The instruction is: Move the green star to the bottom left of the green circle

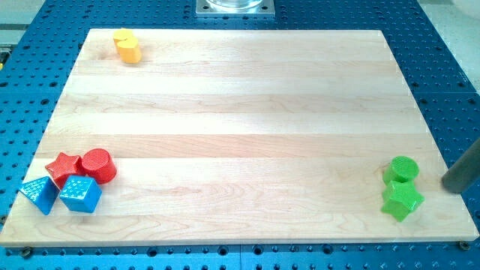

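My tip (448, 185) comes in from the view's right edge as a dark slanted rod, its lower end hanging over the wooden board's right margin. I carry no jaws, only this rod, so there is nothing to stand apart or together. The tip sits just to the right of the green circle (403, 169) and the green star (402, 200), about level with the seam between them, with a strip of bare wood between it and both blocks.

The green star lies near the board's lower right corner, directly below the green circle and touching or nearly touching it. It has no clear long axis; I cannot make out reliably which way its arms point.

No container is here; every block rests flat on the wooden board (240, 135), which lies on a blue perforated table (30, 45).

Far off, at the view's lower left, four blocks cluster: a red star (63, 167) touching a red cylinder (97, 165), with a blue cube (79, 194) and a blue triangular block (40, 194) just below them. Two yellow blocks (127, 46), shapes unclear, sit together near the upper left corner.
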